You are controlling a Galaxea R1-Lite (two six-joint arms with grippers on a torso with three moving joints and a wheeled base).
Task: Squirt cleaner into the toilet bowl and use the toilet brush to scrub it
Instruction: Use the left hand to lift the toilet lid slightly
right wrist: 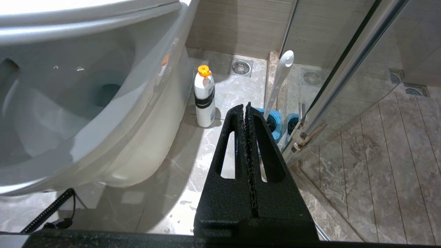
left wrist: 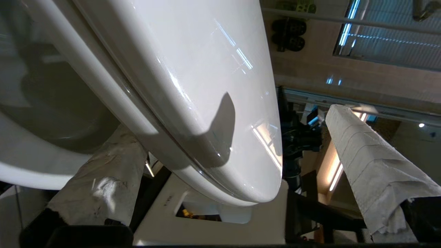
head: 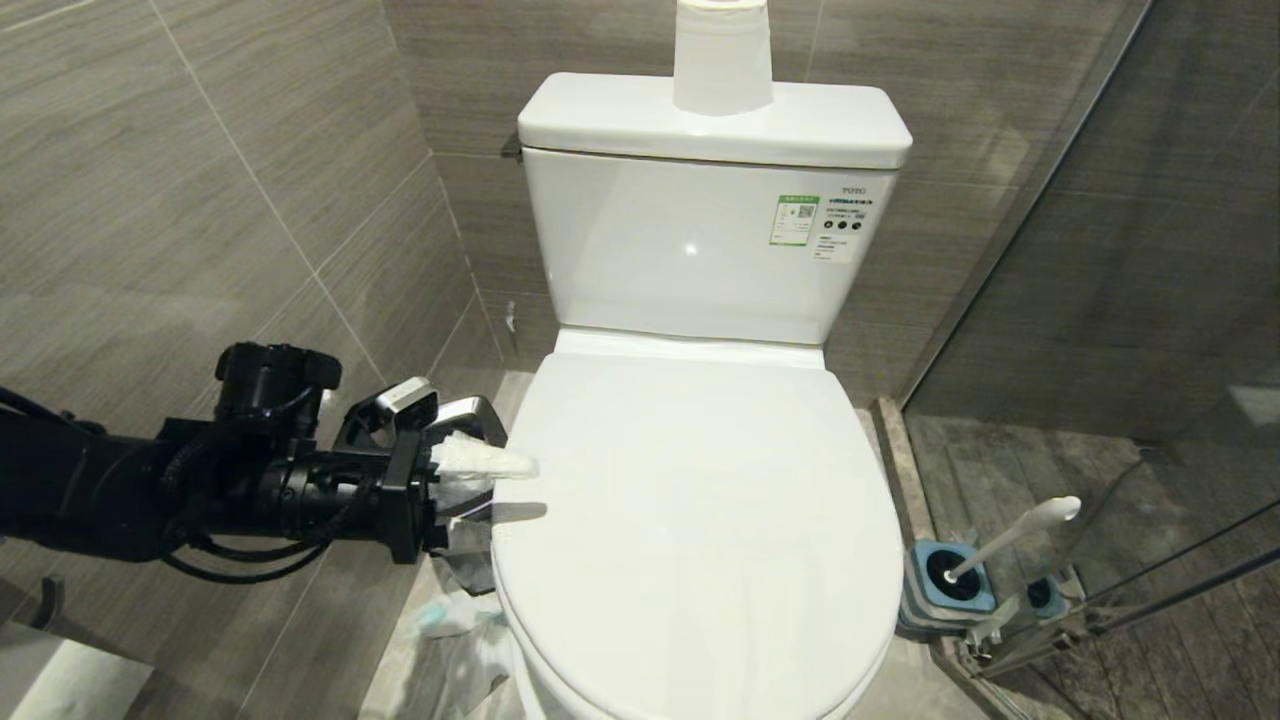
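While lid (head: 690, 520) is partly raised | left claw (head: 500, 490) wide at its edge | right claw (right wrist: 247, 113) closed, empty

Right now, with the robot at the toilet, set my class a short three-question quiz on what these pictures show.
1. True or false: the toilet lid is raised.
2. The left gripper is: A) holding the toilet brush; B) open, its paper-wrapped fingers either side of the lid's edge; C) out of view.
3. What stands on the floor between the toilet bowl and the brush holder?

Key
1. True: it is partly raised.
2. B.
3. A white bottle with an orange cap. The right gripper is shut and empty, parked low nearby.
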